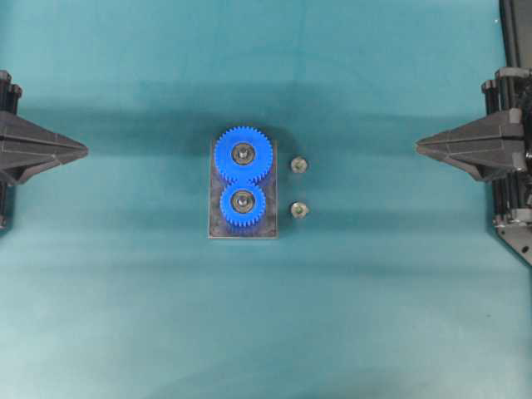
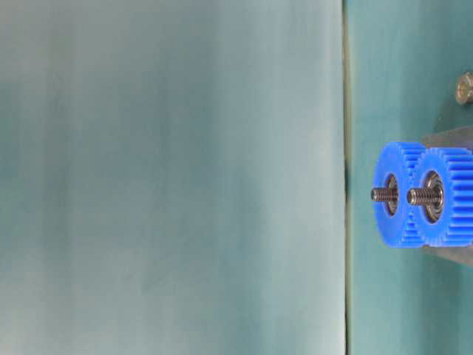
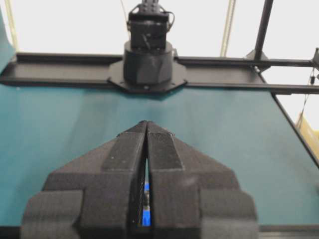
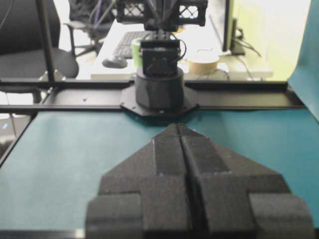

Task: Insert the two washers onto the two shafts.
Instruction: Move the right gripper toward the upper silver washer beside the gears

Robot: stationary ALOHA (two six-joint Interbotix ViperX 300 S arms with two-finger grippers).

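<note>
Both my claws pressed together and holding nothing, left gripper [image 1: 86,150] and right gripper [image 1: 417,145] well apart from the gear block [image 1: 242,229], two shafts [image 2: 423,196] standing upright through blue gears [image 1: 243,155], two washers [image 1: 298,165] lying flat just beside it on the table [image 1: 374,316]

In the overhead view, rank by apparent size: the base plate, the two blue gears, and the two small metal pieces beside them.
1. Base plate
2. Upper blue gear
3. Lower blue gear
4. The upper metal piece and lower metal piece look about alike; I would not rank them.
</note>
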